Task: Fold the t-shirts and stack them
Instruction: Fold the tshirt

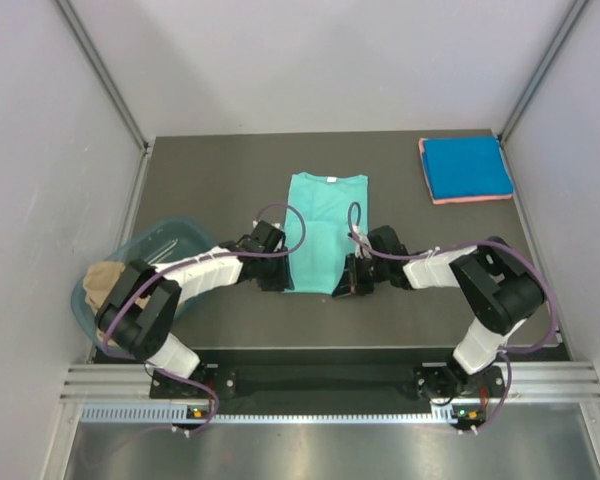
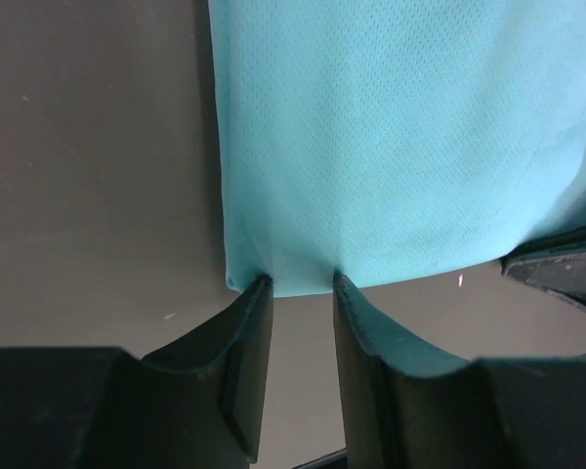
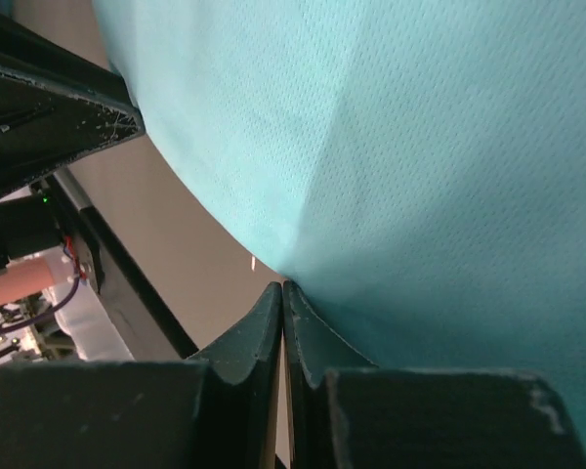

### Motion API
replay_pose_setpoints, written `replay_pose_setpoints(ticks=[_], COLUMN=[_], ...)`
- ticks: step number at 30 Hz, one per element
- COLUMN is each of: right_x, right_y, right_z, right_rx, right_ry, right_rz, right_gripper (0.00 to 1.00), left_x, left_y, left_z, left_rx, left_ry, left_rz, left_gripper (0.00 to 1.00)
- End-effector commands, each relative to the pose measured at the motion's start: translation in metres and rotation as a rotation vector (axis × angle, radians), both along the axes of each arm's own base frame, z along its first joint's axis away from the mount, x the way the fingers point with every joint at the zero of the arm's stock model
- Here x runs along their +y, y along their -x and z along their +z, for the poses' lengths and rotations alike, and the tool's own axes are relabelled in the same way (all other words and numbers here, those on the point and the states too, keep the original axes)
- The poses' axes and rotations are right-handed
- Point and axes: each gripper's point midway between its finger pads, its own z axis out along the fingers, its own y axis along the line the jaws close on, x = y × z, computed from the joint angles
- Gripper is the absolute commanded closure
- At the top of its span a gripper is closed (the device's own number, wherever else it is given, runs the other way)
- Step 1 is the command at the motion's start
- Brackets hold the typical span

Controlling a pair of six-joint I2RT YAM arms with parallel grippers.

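A teal-green t-shirt (image 1: 320, 225) lies lengthwise in the middle of the dark table, neck label at the far end. My left gripper (image 1: 280, 283) is at its near left corner. In the left wrist view that gripper (image 2: 303, 281) is open, its fingertips touching the hem of the shirt (image 2: 400, 147) with a gap between them. My right gripper (image 1: 345, 287) is at the middle of the near hem. In the right wrist view it (image 3: 282, 285) is shut, pinching the hem of the shirt (image 3: 420, 147). A folded blue t-shirt (image 1: 466, 167) lies on a pink one (image 1: 475, 198) at the far right.
A translucent teal tub (image 1: 185, 232) stands at the left table edge with a tan t-shirt (image 1: 105, 280) in it. The right arm's dark gripper body (image 2: 557, 269) shows at the right of the left wrist view. Grey walls enclose the table on three sides.
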Motion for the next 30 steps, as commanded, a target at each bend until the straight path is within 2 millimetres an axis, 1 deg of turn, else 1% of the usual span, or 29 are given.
replay_pose_setpoints(ticks=[1, 2, 3, 4, 5, 6, 7, 8, 10, 11, 12, 13, 14, 15, 16, 17, 18, 19, 20, 21, 22, 23, 24, 25, 26, 27, 28, 29, 30], right_x=[0.005, 0.005, 0.003, 0.003, 0.004, 0.006, 0.007, 0.01, 0.013, 0.017, 0.019, 0.022, 0.022, 0.027, 0.031, 0.031, 0.033, 0.033, 0.031, 0.031, 0.029, 0.026, 0.024, 0.022, 0.018, 0.016, 0.014, 0.009, 0.005], right_y=[-0.005, -0.006, -0.005, -0.006, -0.008, -0.01, -0.013, -0.021, -0.035, -0.049, -0.056, -0.064, -0.075, -0.088, -0.094, -0.11, -0.117, -0.124, -0.136, -0.142, -0.146, -0.155, -0.159, -0.16, -0.166, -0.168, -0.17, -0.175, -0.177], right_z=[0.007, 0.011, 0.012, 0.017, 0.029, 0.037, 0.046, 0.062, 0.076, 0.086, 0.089, 0.085, 0.089, 0.099, 0.094, 0.104, 0.105, 0.095, 0.1, 0.097, 0.085, 0.085, 0.082, 0.072, 0.071, 0.068, 0.06, 0.056, 0.051], right_rx=[-0.063, -0.082, -0.073, -0.081, -0.106, -0.118, -0.138, -0.172, -0.21, -0.237, -0.249, -0.242, -0.256, -0.279, -0.258, -0.284, -0.285, -0.275, -0.282, -0.276, -0.252, -0.254, -0.247, -0.22, -0.223, -0.217, -0.202, -0.203, -0.196], right_ry=[-0.034, -0.035, -0.024, -0.025, -0.037, -0.044, -0.052, -0.066, -0.07, -0.083, -0.089, -0.089, -0.103, -0.125, -0.137, -0.155, -0.16, -0.146, -0.141, -0.133, -0.116, -0.116, -0.114, -0.112, -0.119, -0.123, -0.119, -0.117, -0.11], right_rz=[0.005, 0.012, 0.01, 0.012, 0.014, 0.015, 0.012, 0.005, -0.01, -0.018, -0.023, -0.021, -0.033, -0.034, -0.024, -0.036, -0.036, -0.028, -0.038, -0.039, -0.037, -0.049, -0.056, -0.055, -0.068, -0.073, -0.078, -0.091, -0.098], right_gripper=[0.97, 0.97, 0.97, 0.97, 0.96, 0.95, 0.94, 0.93, 0.92, 0.92, 0.93, 0.93, 0.93, 0.93, 0.93, 0.93, 0.93, 0.92, 0.92, 0.92, 0.92, 0.92, 0.92, 0.92, 0.92, 0.92, 0.92, 0.91, 0.91], left_x=[0.024, 0.025, 0.025, 0.021, 0.016, 0.015, 0.01, 0.005, -0.002, -0.009, -0.011, -0.013, -0.016, -0.014, -0.014, -0.013, -0.013, -0.019, -0.016, -0.018, -0.022, -0.02, -0.02, -0.022, -0.023, -0.024, -0.019, -0.015, -0.009], left_y=[0.012, 0.014, 0.015, 0.015, 0.011, 0.013, 0.009, 0.002, -0.007, -0.015, -0.02, -0.025, -0.036, -0.044, -0.052, -0.069, -0.079, -0.097, -0.108, -0.116, -0.129, -0.136, -0.141, -0.147, -0.153, -0.156, -0.162, -0.164, -0.164], left_z=[-0.023, -0.023, -0.021, -0.013, -0.003, 0.006, 0.022, 0.037, 0.058, 0.071, 0.076, 0.076, 0.084, 0.085, 0.08, 0.089, 0.09, 0.093, 0.093, 0.094, 0.091, 0.089, 0.077, 0.077, 0.075, 0.062, 0.056, 0.049, 0.03], left_rx=[0.026, 0.03, 0.031, 0.025, 0.012, 0.013, -0.019, -0.05, -0.099, -0.124, -0.142, -0.143, -0.169, -0.175, -0.175, -0.21, -0.223, -0.253, -0.264, -0.277, -0.289, -0.288, -0.269, -0.27, -0.28, -0.264, -0.272, -0.271, -0.24], left_ry=[-0.094, -0.096, -0.09, -0.067, -0.043, -0.032, 0.002, 0.027, 0.064, 0.091, 0.099, 0.095, 0.092, 0.078, 0.059, 0.058, 0.061, 0.078, 0.08, 0.085, 0.089, 0.087, 0.079, 0.088, 0.096, 0.082, 0.052, 0.021, -0.025], left_rz=[0.053, 0.053, 0.059, 0.055, 0.053, 0.05, 0.048, 0.045, 0.036, 0.031, 0.026, 0.024, 0.033, 0.045, 0.053, 0.078, 0.092, 0.106, 0.125, 0.132, 0.136, 0.15, 0.156, 0.157, 0.162, 0.162, 0.182, 0.196, 0.205], left_gripper=[0.63, 0.63, 0.63, 0.63, 0.63, 0.63, 0.62, 0.6, 0.56, 0.56, 0.55, 0.55, 0.55, 0.55, 0.55, 0.55, 0.55, 0.55, 0.55, 0.55, 0.55, 0.55, 0.55, 0.55, 0.55, 0.55, 0.55, 0.55, 0.55])
